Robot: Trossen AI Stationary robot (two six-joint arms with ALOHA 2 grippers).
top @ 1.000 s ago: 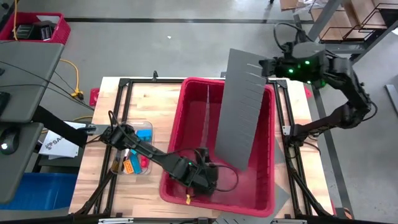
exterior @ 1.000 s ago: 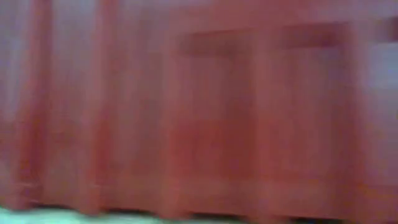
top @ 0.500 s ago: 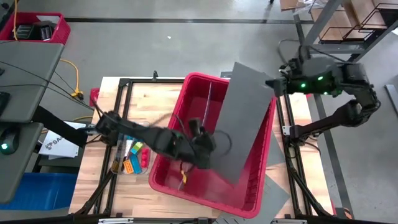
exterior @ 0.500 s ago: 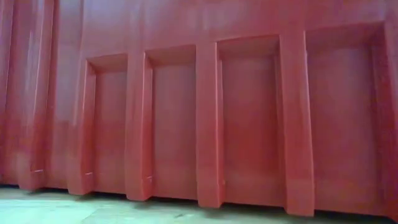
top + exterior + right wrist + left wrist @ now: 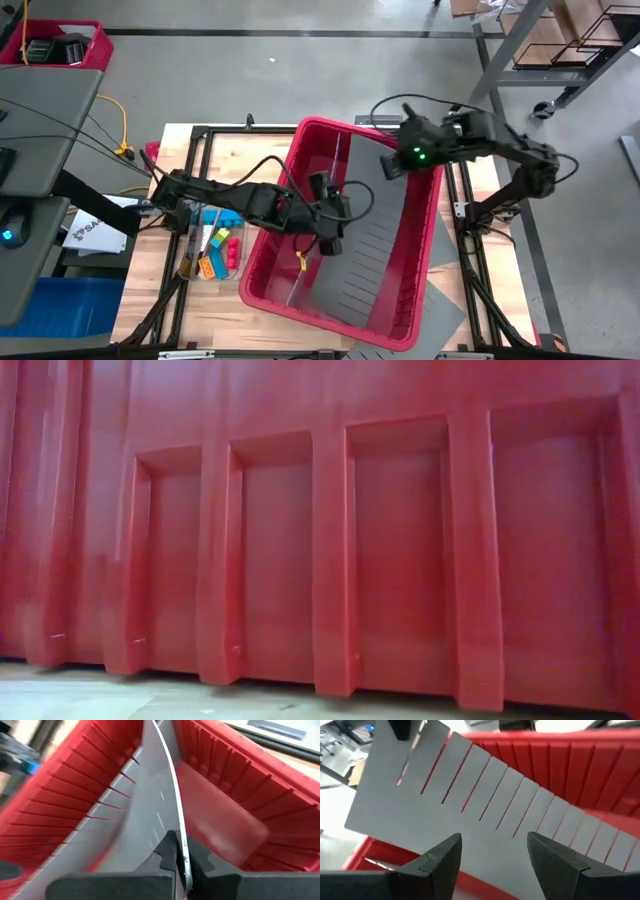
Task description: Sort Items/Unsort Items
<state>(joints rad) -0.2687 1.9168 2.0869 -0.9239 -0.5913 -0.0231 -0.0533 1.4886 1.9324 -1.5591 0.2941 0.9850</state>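
Two claws in red bin: right claw pinches slotted grey divider sheet; left claw spread, empty.

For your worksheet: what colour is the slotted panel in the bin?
Grey slotted panel, clearest in the left wrist view.

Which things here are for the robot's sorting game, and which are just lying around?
For the job:
- coloured blocks in a clear tray, left of the bin
- red bin
- slotted grey divider, pinched by the right gripper
- left gripper, open inside the bin

Just lying about:
- blue crate on the floor
- yellow cable
- small red basket
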